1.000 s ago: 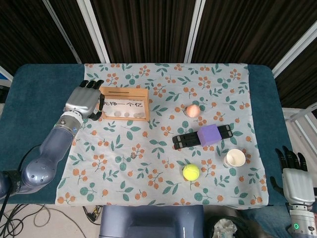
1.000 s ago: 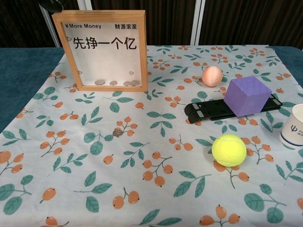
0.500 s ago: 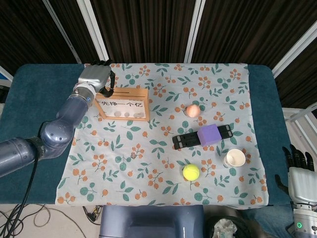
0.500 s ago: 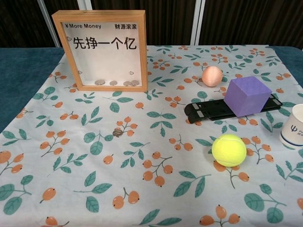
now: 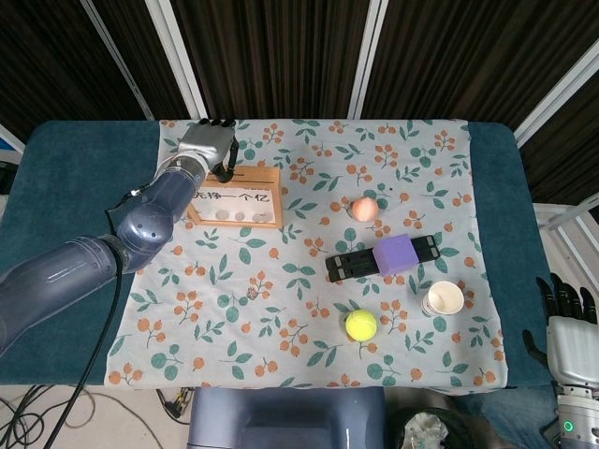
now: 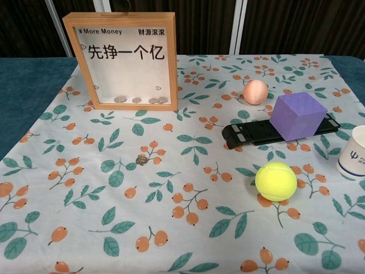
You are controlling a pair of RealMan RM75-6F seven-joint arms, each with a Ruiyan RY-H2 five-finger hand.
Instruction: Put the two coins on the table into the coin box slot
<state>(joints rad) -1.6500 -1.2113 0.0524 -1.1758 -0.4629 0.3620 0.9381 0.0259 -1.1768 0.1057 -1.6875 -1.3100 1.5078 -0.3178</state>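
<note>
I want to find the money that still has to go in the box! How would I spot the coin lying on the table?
Start at the wooden coin box standing at the far left of the flowered tablecloth. Come straight toward the near edge from its right half, and the loose coin lies flat on the cloth. It is small, round and dull metal, unlike the printed orange berries and green leaves around it.
</note>
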